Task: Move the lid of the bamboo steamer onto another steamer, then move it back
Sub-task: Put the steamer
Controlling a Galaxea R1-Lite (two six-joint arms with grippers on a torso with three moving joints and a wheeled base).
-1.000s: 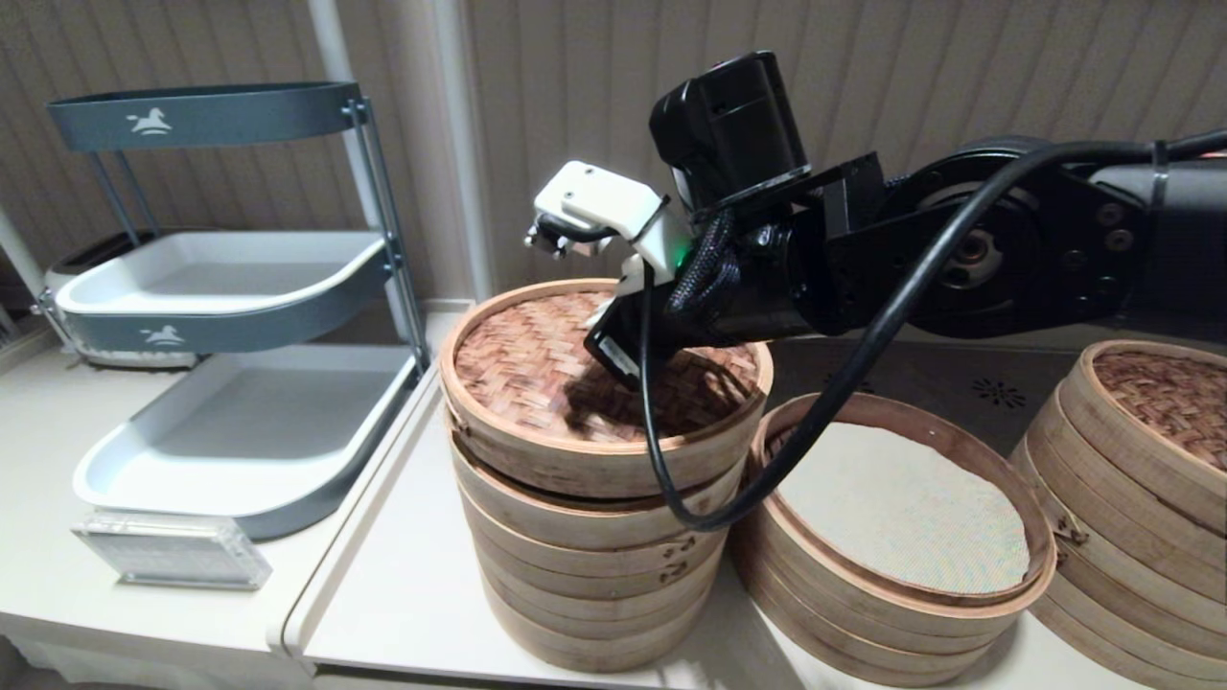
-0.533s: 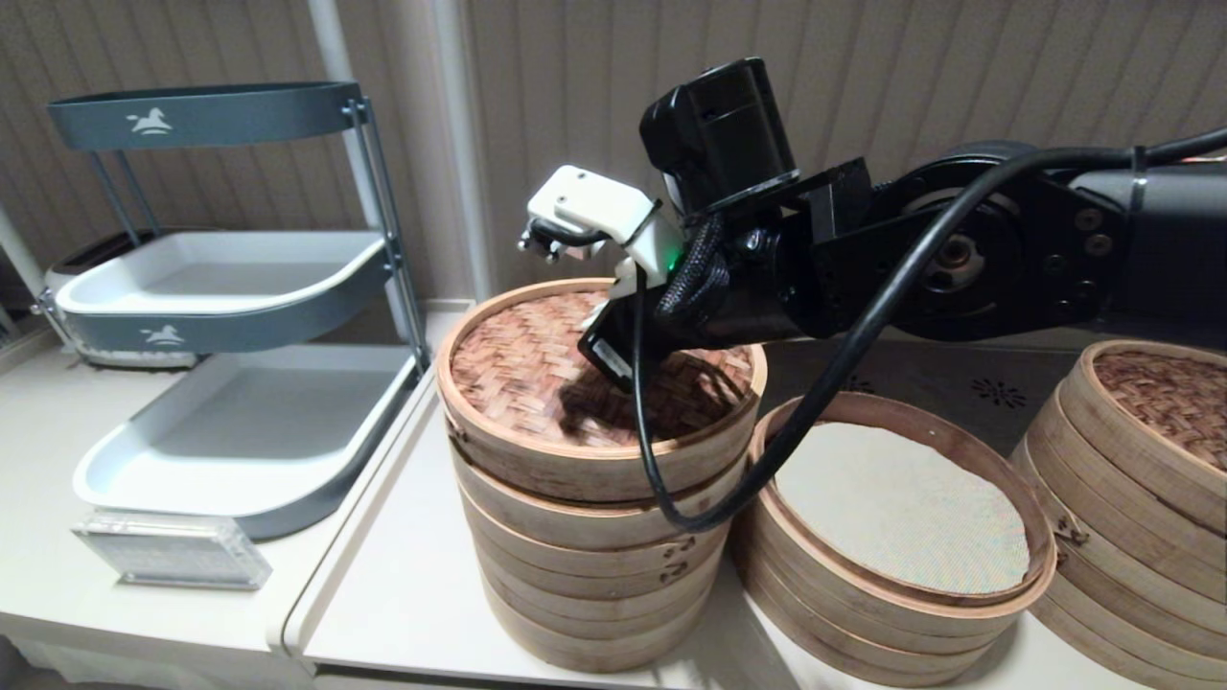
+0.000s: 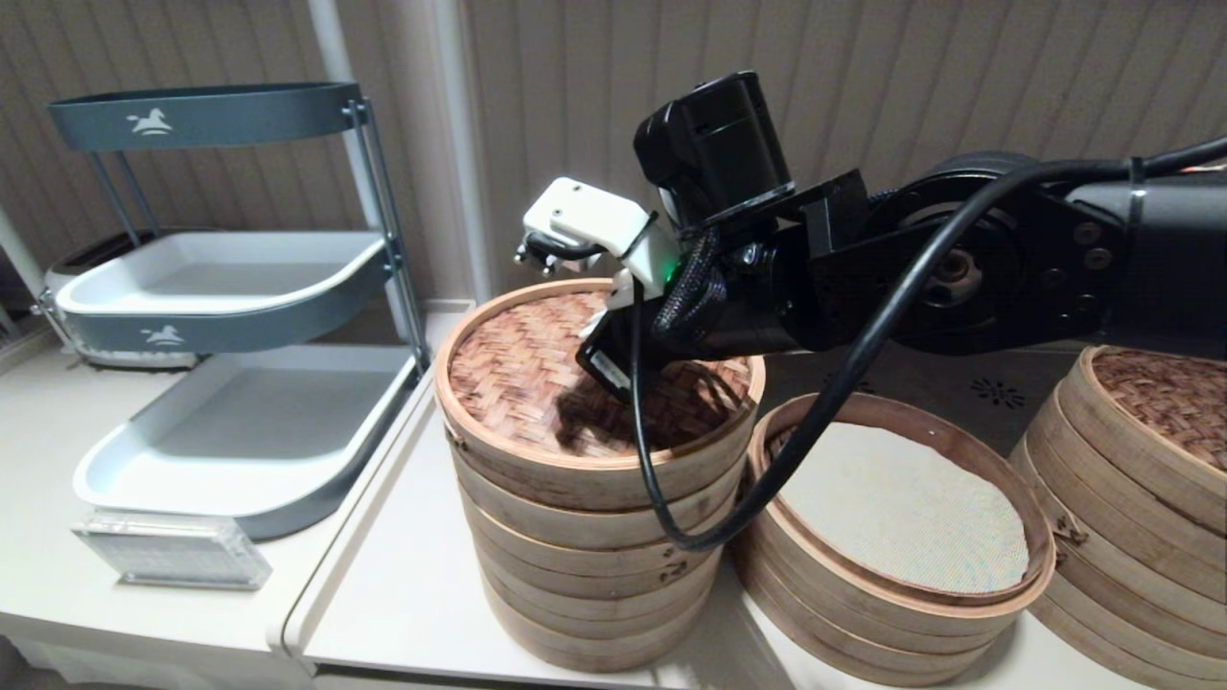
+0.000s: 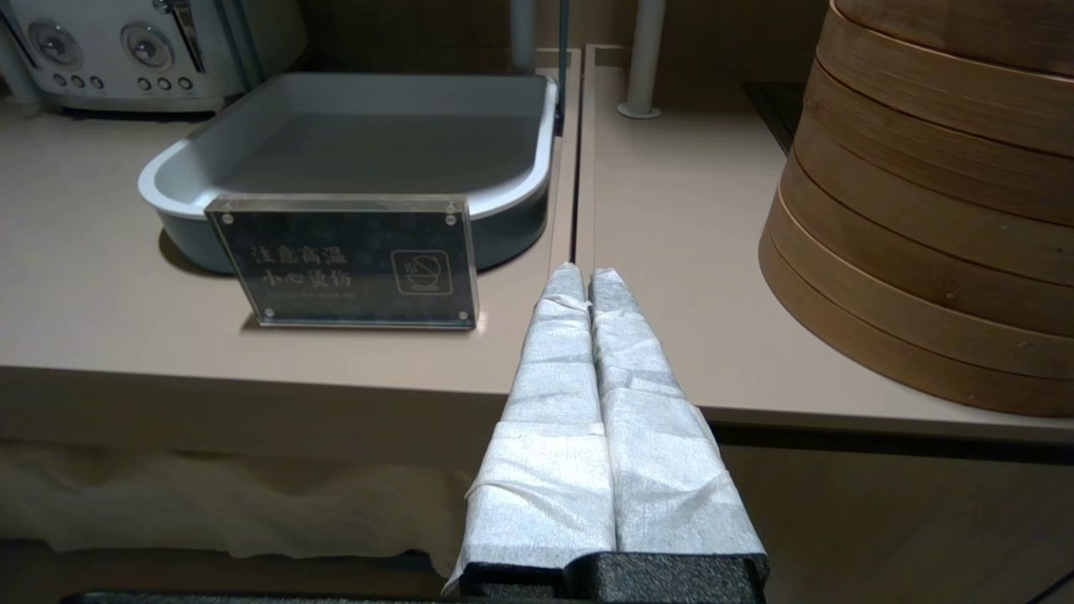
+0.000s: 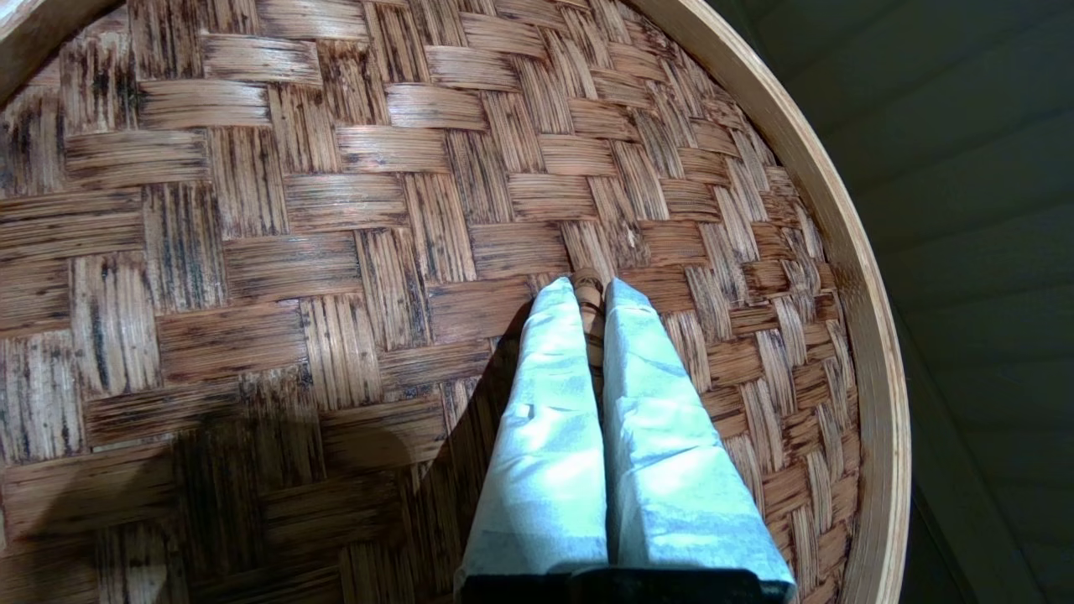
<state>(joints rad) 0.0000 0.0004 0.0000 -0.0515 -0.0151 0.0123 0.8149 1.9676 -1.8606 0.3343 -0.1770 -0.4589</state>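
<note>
The bamboo steamer lid (image 3: 518,364) with its reddish woven top (image 5: 336,210) lies on the tall steamer stack (image 3: 585,575) in the middle. My right arm (image 3: 748,287) reaches over it. The right gripper (image 5: 590,289) is shut on the small loop handle (image 5: 587,283) at the lid's centre. In the head view the wrist hides those fingers. To the right of the stack stands the low wide steamer (image 3: 863,623), uncovered, with its cream mesh liner (image 3: 901,508) showing. My left gripper (image 4: 585,277) is shut on nothing, low before the table's front edge.
A third steamer stack with a woven lid (image 3: 1150,402) stands at the far right. A grey tiered tray rack (image 3: 240,287) fills the left, with a small acrylic sign (image 4: 344,260) before it and a toaster (image 4: 101,42) behind. The right arm's cable (image 3: 767,479) hangs between the steamers.
My right arm has sunk a little and shifted slightly left, and the lid in its grip has moved with it on top of the tall stack.
</note>
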